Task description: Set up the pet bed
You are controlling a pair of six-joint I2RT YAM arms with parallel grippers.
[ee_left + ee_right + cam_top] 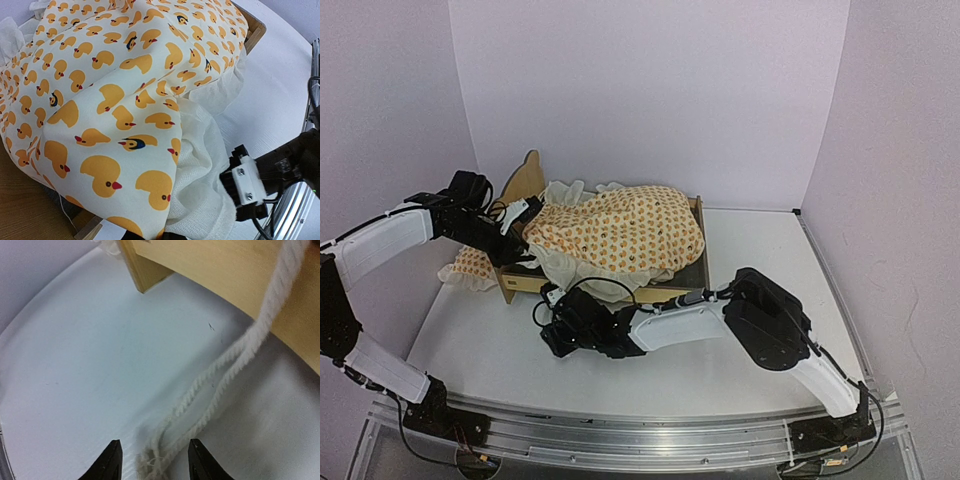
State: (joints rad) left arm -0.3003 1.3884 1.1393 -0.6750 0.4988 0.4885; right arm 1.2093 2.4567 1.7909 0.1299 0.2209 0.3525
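Note:
The plywood pet bed [527, 178] stands at the table's back left, its scalloped headboard on the left. The duck-print mattress cushion [620, 230] lies bunched over it, hiding most of the dark base. My left gripper [523, 240] is at the bed's front left corner, shut on the cushion's edge [125, 165]; only its dark fingertips show in the left wrist view [156, 236]. My right gripper [552, 318] is low on the table in front of the bed. It is open [155, 465], with the frayed ends of a white tie cord [235, 355] lying between its fingers.
The small ruffled pillow [468, 266] lies on the table left of the bed, under my left arm. The bed's wooden side [215, 270] is just ahead of my right gripper. Lilac walls close in the back and both sides.

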